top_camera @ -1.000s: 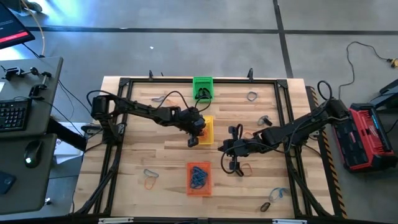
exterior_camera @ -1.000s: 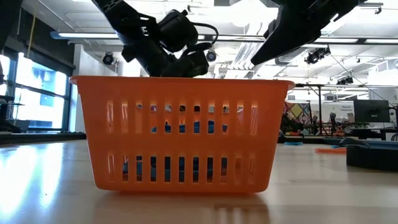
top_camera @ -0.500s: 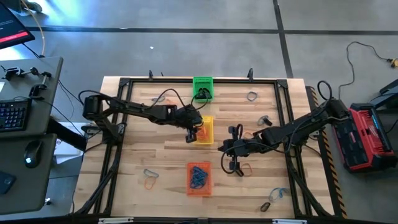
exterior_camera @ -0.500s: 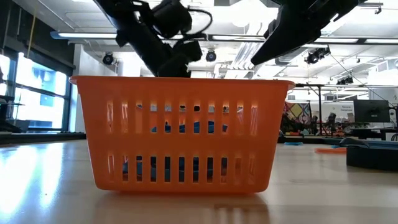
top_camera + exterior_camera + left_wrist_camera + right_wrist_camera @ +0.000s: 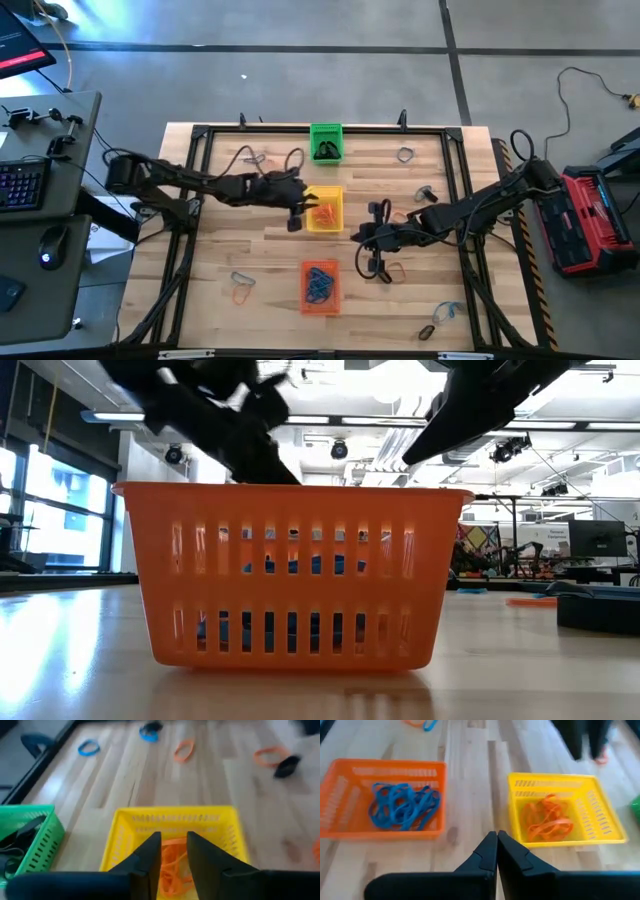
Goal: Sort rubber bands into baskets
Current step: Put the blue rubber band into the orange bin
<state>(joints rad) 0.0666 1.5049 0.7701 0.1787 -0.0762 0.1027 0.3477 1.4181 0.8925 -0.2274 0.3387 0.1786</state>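
Three baskets stand in a row down the table's middle: green (image 5: 326,142) with black rubber bands, yellow (image 5: 324,209) with orange rubber bands (image 5: 172,862), and orange (image 5: 320,286) with blue rubber bands (image 5: 402,806). My left gripper (image 5: 294,217) hovers at the yellow basket's left side. In the left wrist view it (image 5: 174,842) is open, with nothing between its fingers. My right gripper (image 5: 374,262) waits to the right of the baskets, shut and holding nothing (image 5: 496,839). An orange band (image 5: 392,269) lies on the table beside it.
Loose bands lie scattered on the wood: near the far edge (image 5: 258,158) (image 5: 405,155), at the near left (image 5: 241,288), and at the near right (image 5: 450,312). A black frame (image 5: 190,200) borders the table. In the low view the orange basket (image 5: 290,575) fills the foreground.
My left gripper has drawn back from over the yellow basket toward the table's left edge and has risen a little; it is blurred in the low view. My right arm has kept still.
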